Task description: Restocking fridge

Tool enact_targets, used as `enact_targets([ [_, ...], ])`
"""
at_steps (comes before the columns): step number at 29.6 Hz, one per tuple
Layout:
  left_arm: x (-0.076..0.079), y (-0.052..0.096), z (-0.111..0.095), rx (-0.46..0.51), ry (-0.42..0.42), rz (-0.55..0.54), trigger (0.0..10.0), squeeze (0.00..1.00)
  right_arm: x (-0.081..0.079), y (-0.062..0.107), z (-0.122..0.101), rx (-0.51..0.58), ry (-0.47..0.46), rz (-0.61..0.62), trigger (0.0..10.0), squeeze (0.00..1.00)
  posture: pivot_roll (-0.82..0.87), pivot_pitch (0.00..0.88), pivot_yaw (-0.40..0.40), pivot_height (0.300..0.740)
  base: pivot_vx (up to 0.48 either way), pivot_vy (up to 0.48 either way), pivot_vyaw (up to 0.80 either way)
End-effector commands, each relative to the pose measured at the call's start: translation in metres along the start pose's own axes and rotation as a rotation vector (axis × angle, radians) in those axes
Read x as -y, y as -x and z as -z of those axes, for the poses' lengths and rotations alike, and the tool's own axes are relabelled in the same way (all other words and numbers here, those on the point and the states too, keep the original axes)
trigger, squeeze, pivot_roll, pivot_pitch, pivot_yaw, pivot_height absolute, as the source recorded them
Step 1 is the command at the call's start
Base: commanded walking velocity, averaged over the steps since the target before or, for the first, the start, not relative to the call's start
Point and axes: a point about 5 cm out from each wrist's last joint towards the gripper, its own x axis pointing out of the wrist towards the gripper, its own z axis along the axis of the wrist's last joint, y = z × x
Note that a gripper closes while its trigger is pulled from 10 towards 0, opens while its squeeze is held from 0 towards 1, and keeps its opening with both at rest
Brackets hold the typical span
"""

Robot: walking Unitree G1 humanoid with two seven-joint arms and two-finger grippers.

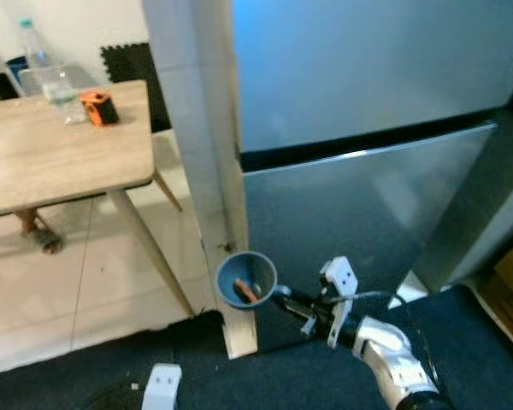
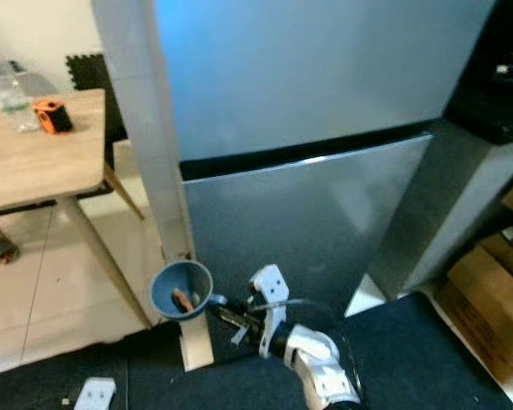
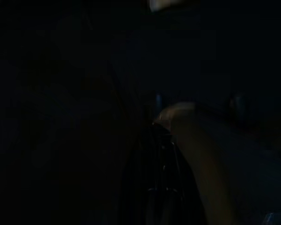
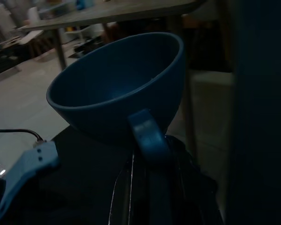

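Cup: a blue cup (image 1: 246, 278) held out low in front of the fridge, near its lower left corner, mouth tilted up toward the head camera; an orange piece (image 1: 245, 291) lies inside.
Right gripper: the right gripper (image 1: 284, 295) has its black fingers (image 4: 131, 187) pressed on the cup's handle (image 4: 147, 137), pinching it from either side; the silver forearm reaches forward and to the left from the lower edge of the eye views.
Left gripper: the left wrist view is nearly black; something pale and rounded can be made out, but I cannot tell how the left fingers stand.
Fridge: the grey fridge (image 1: 368, 111) has both doors closed, a dark seam between the upper door and the lower one.
In the way: a white pillar (image 1: 197, 145) stands against the fridge's left edge, and the cup hangs just before its foot.
Table: a wooden table (image 1: 51, 154) stands to the left, well apart from the cup, bearing a clear bottle (image 1: 34, 51) and a small orange-and-black object (image 1: 99, 108).
Floor: pale tiles under the table, a dark mat (image 1: 462, 342) before the fridge.
Right side: cardboard boxes (image 2: 496, 299) stand beside the fridge.
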Motion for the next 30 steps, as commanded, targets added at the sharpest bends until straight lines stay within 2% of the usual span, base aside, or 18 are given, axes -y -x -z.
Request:
enact_targets([
  [1,-0.013,0.000,-0.016,0.060,0.027,-0.044,10.0,0.00,-0.004,-0.003,0.000,0.001,-0.002,-0.020,10.0,0.00,-0.04,0.055,-0.007,0.740,0.000,0.000,0.00],
  [2,-0.017,-0.001,-0.026,0.092,0.037,-0.057,10.0,0.00,-0.004,-0.003,0.000,0.000,-0.001,-0.022,10.0,0.00,-0.04,0.062,-0.004,0.740,0.000,0.000,0.00],
  [3,-0.022,-0.001,-0.038,0.131,0.053,-0.068,10.0,0.14,-0.005,-0.003,0.000,0.000,-0.001,-0.023,10.0,0.00,-0.05,0.063,-0.003,0.740,0.000,0.000,0.00],
  [4,-0.025,-0.001,-0.045,0.156,0.064,-0.075,10.0,0.14,-0.005,-0.003,0.000,-0.001,-0.001,-0.023,10.0,0.00,-0.05,0.063,-0.003,0.740,0.000,0.000,0.00],
  [5,-0.030,0.000,-0.056,0.193,0.083,-0.083,10.0,1.00,-0.005,-0.002,0.000,-0.001,-0.001,-0.023,10.0,0.00,-0.05,0.063,-0.003,0.740,0.000,0.000,0.00],
  [6,-0.030,0.000,-0.056,0.193,0.083,-0.083,10.0,1.00,-0.005,-0.002,0.000,-0.001,-0.001,-0.023,10.0,0.00,-0.05,0.063,-0.003,0.740,0.000,0.000,0.00],
  [11,-0.049,0.007,-0.111,0.385,0.123,-0.092,10.0,1.00,-0.005,0.000,0.000,-0.002,-0.001,-0.022,10.0,0.00,-0.05,0.079,-0.002,0.740,0.000,0.000,0.00],
  [17,-0.075,0.027,-0.169,0.573,0.086,-0.036,10.0,1.00,-0.005,0.007,0.002,-0.008,-0.005,-0.010,10.0,0.00,-0.07,0.130,0.014,0.740,0.000,0.000,0.00],
  [19,-0.081,0.034,-0.182,0.614,0.077,-0.009,10.0,1.00,-0.004,0.010,0.003,-0.014,-0.009,0.000,10.0,0.00,-0.07,0.142,0.018,0.740,0.000,0.000,0.00],
  [21,-0.081,0.034,-0.182,0.614,0.077,-0.009,10.0,1.00,-0.004,0.010,0.003,-0.014,-0.009,0.000,10.0,0.00,-0.07,0.142,0.018,0.740,0.000,0.000,0.00],
  [22,-0.087,0.041,-0.193,0.653,0.071,0.020,10.0,1.00,-0.003,0.016,0.005,-0.023,-0.014,0.008,10.0,0.00,-0.06,0.156,0.022,0.740,0.000,0.000,0.00],
  [23,-0.092,0.053,-0.212,0.722,0.051,0.102,10.0,1.00,0.007,0.032,0.010,-0.053,-0.021,0.051,10.0,0.00,-0.05,0.189,0.027,0.740,0.000,0.000,0.00],
  [24,-0.092,0.053,-0.212,0.722,0.051,0.102,10.0,1.00,0.007,0.032,0.010,-0.053,-0.021,0.051,10.0,0.00,-0.05,0.189,0.027,0.740,0.000,0.000,0.00],
  [25,-0.094,0.065,-0.230,0.780,0.008,0.197,10.0,1.00,0.016,0.050,0.013,-0.074,-0.027,0.082,10.0,0.00,-0.04,0.200,0.031,0.740,0.000,0.000,0.00],
  [26,-0.094,0.065,-0.230,0.780,0.008,0.197,10.0,1.00,0.016,0.050,0.013,-0.074,-0.027,0.082,10.0,0.00,-0.04,0.200,0.031,0.740,0.000,0.000,0.00],
  [28,-0.090,0.084,-0.255,0.844,-0.105,0.392,10.0,1.00,0.021,0.075,0.014,-0.118,-0.024,0.077,10.0,0.00,-0.05,0.219,0.039,0.740,0.000,0.000,0.00],
  [29,-0.090,0.084,-0.255,0.844,-0.105,0.392,10.0,1.00,0.021,0.075,0.014,-0.118,-0.024,0.077,10.0,0.00,-0.05,0.219,0.039,0.740,0.000,0.000,0.00],
  [30,-0.084,0.089,-0.264,0.842,-0.151,0.474,10.0,1.00,0.018,0.081,0.015,-0.147,-0.024,0.037,10.0,0.00,-0.05,0.228,0.040,0.740,0.000,0.000,0.00],
])
